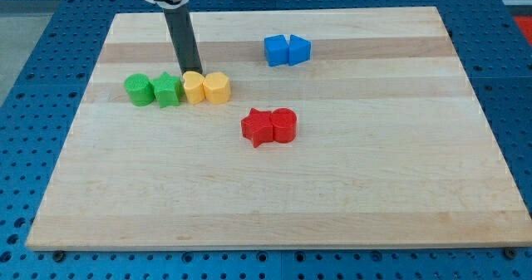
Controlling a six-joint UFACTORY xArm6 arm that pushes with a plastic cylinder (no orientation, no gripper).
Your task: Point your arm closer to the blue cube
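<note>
Barely begun: my tip (191,71) sits well apart from the blue cube (299,49).
The cube lies about midway across the desk (332,197); my tip touches the yellow block (194,87); no pincer exists here.

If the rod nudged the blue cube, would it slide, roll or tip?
The small blue cube looks squat and flat-faced, so it would probably slide, not roll or tip. It touches another blue block, which would likely move too if pushed rightward. My tip is near the yellow blocks.
</note>
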